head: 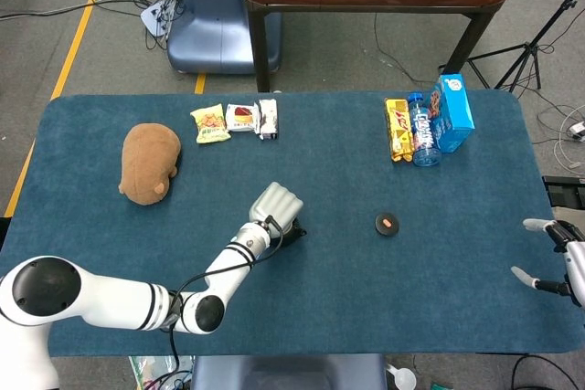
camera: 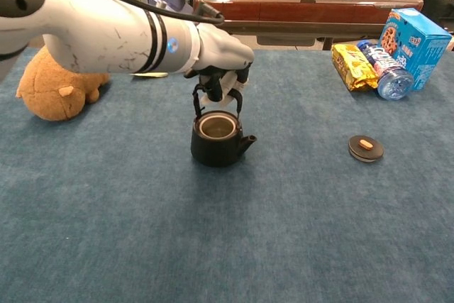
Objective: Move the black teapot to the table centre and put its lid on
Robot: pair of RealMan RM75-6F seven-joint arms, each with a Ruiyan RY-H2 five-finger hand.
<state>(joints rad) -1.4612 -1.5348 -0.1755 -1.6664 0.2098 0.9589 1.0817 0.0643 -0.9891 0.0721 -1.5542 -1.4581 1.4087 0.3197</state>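
The left hand (camera: 221, 84) has its fingers curled round the wire handle of the black teapot (camera: 218, 138), which sits lidless near the middle of the blue table (head: 457, 280), spout pointing right; whether its base touches the cloth or hangs just above it is hard to tell from either view. The lid (camera: 365, 147) (black, with an orange knob) lies flat on the table well to the right of the pot. At the table's right edge the right hand (head: 559, 258) holds nothing, its fingers spread. Far left lies a brown plush toy (head: 148, 163); snack packets (head: 234, 120) sit along the far edge, and a blue box (camera: 416, 37) beside a water bottle (camera: 383, 69) at far right.
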